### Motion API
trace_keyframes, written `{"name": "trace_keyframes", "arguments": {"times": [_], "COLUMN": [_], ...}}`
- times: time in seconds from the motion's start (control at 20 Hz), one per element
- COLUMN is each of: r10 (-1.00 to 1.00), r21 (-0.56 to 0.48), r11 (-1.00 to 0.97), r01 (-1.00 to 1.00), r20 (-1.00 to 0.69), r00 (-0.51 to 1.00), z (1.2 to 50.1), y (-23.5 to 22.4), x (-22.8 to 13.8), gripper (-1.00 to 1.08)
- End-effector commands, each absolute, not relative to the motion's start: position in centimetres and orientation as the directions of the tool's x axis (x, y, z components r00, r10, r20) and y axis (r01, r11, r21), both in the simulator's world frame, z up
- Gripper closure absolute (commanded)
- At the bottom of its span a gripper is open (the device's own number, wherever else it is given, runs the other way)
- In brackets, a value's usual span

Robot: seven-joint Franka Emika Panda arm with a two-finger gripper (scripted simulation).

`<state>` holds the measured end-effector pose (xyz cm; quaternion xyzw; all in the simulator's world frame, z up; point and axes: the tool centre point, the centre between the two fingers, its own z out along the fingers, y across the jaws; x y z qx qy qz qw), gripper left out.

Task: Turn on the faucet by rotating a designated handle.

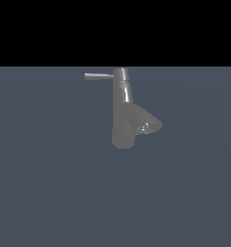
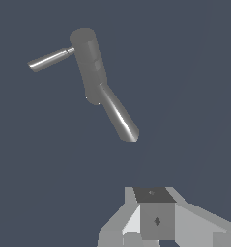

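Faucet [image 1: 122,108] grey, shiny, upright on counter [image 1: 49,193]; handle [image 1: 98,76] juts sideways from cap; cone spout low. Hand [image 2: 155,219] apart from it, state unclear.

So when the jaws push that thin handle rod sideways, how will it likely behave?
The handle looks like a stiff, straight metal rod, so it probably won't flex. Its glossy round surface may let pads slide along or off it. Joined at the top cap of the faucet, it should swing around the upright body rather than come free.

One faucet [image 1: 122,108], one handle [image 1: 98,76], one spout [image 1: 145,121] (cone-shaped), one claw [image 2: 155,222].
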<state>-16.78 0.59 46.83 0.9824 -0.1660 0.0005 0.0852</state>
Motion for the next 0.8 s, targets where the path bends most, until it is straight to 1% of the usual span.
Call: {"name": "trace_keyframes", "arguments": {"times": [0.0,0.35,0.75], "r10": [-0.374,-0.494,-0.614], "r21": [0.180,0.204,0.207], "r11": [-0.909,-0.842,-0.753], "r01": [-0.375,-0.499,-0.625], "r20": [0.042,0.080,0.122], "r00": [0.927,0.866,0.780], "z": [46.4,44.7,42.1], "y": [0.8,1.6,2.7], "x": [-15.3,-11.2,-6.7], "gripper": [1.08,1.08,1.08]}}
